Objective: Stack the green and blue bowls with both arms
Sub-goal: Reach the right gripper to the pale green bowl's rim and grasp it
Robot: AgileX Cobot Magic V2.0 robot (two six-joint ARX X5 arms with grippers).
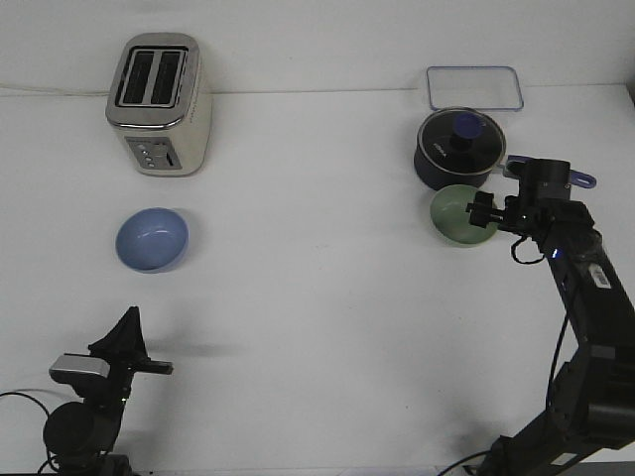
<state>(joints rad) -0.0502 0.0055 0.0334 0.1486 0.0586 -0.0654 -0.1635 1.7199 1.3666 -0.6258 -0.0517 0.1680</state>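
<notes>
— Reaching out from the near right corner, your right arm (585, 297) climbs from its base, bends at the elbow and lays its forearm back toward the far side of the table (317, 297), wrist turned in toward the middle.

— And the pincer on it?

— Your right pincer (480, 210) sits at the rim of the green bowl (456, 216), its black fingers over the bowl's edge on the arm's side. You can't tell from this view how far the fingers are spread, or whether they have hold of the rim or only hang above it.

— What lies around that pincer?

— Just beyond it, touching or nearly touching the green bowl, stands the dark saucepan (451, 159) with its glass lid; its purple handle (583, 180) pokes out past the wrist. Farther back still lies a clear rectangular lid (474, 87).

— Where's the other bowl?

— The blue bowl (152, 239) stands upright and alone, well apart from the right pincer, far across the table. From your left pincer (129, 319) it lies ahead, with bare table between them. Beyond it stands the toaster (159, 104).

— And the left arm?

— Your left arm (84, 397) is folded low at the near left corner, forearm tipped upward, the pincer pointing up and forward. Its fingers meet in a point, holding nothing.
</notes>
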